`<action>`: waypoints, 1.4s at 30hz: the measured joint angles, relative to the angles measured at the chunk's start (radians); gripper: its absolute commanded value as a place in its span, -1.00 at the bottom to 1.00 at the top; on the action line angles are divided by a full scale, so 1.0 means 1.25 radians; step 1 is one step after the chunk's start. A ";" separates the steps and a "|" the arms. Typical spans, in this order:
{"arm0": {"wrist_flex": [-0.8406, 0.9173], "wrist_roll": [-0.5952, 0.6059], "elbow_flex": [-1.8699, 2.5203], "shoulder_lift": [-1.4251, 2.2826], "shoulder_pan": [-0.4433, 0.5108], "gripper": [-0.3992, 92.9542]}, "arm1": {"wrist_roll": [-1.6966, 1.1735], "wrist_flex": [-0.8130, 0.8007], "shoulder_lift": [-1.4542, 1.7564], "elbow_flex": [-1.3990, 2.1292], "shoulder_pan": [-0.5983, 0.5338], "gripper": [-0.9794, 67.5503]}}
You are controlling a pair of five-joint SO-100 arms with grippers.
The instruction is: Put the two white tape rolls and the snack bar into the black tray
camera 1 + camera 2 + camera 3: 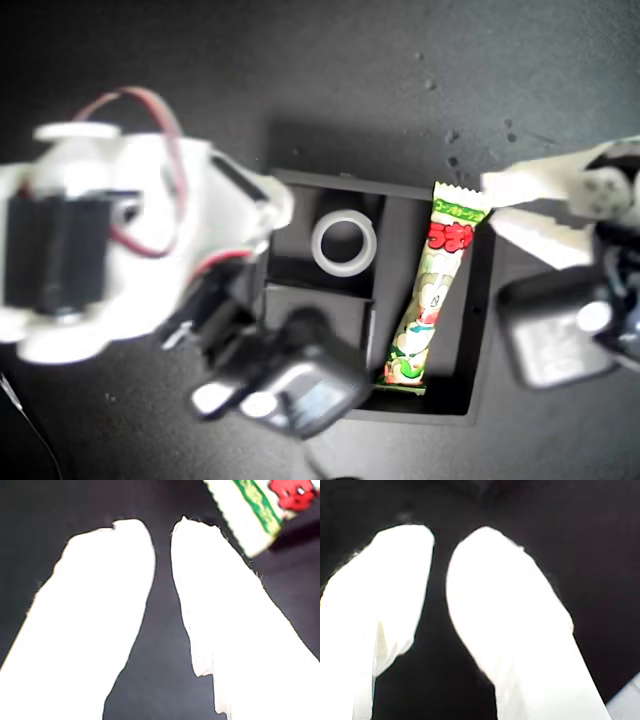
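Note:
The black tray (484, 320) sits mid-table in the exterior view. One white tape roll (319, 243) lies flat in its far small compartment. The other tape roll is out of sight. The snack bar (435, 290) lies lengthwise in the long compartment. My first gripper (490, 205) reaches in from the exterior view's right. Its tips are by the bar's far end, slightly open and empty. In the first wrist view the snack bar (250, 510) shows just beyond my first gripper (161, 530). My second gripper (442, 535) is slightly open over dark surface, holding nothing.
The second arm (150, 230) fills the exterior view's left. Its wrist camera (290, 390) covers the tray's near small compartment. The first arm's dark camera block (555, 335) hangs beside the tray's right wall in that view. The dark tabletop (400, 60) surrounds the tray.

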 measured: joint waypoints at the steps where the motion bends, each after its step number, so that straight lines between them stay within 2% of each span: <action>1: 0.000 -0.015 0.072 0.088 0.000 -0.99 | 0.037 0.000 0.070 0.071 0.000 -0.99; 7: -0.090 -0.102 0.572 0.610 0.002 -0.99 | 0.168 -0.018 0.557 0.542 0.006 -0.99; 12: -0.256 -0.167 1.048 0.977 0.042 -0.99 | 0.218 -0.233 1.197 1.150 0.000 -0.99; 16: -0.355 -0.194 1.349 1.124 0.081 -0.99 | 0.168 -0.302 1.588 1.664 -0.004 -0.99; 19: -0.409 -0.214 1.517 1.200 0.101 -0.99 | 0.091 -0.339 1.637 1.929 -0.006 -0.99; 22: -0.426 -0.221 1.646 1.284 0.130 -0.99 | 0.002 -0.389 1.659 2.069 -0.020 -0.99; 26: -0.417 -0.217 1.762 1.435 0.148 -0.97 | -0.102 -0.493 1.668 2.168 -0.017 -0.99; 32: -0.431 -0.245 1.838 1.453 0.169 -0.99 | -0.254 -0.636 1.665 2.197 -0.029 -0.99; 35: -0.411 -0.215 1.838 1.453 0.173 -0.99 | -0.296 -0.644 1.665 2.197 -0.031 -0.98; 39: -0.369 -0.225 1.838 1.453 0.173 -0.99 | -0.299 -0.612 1.665 2.198 -0.023 -0.97; 42: -0.369 -0.207 1.838 1.453 0.173 -0.99 | -0.299 -0.525 1.667 2.198 0.016 -0.97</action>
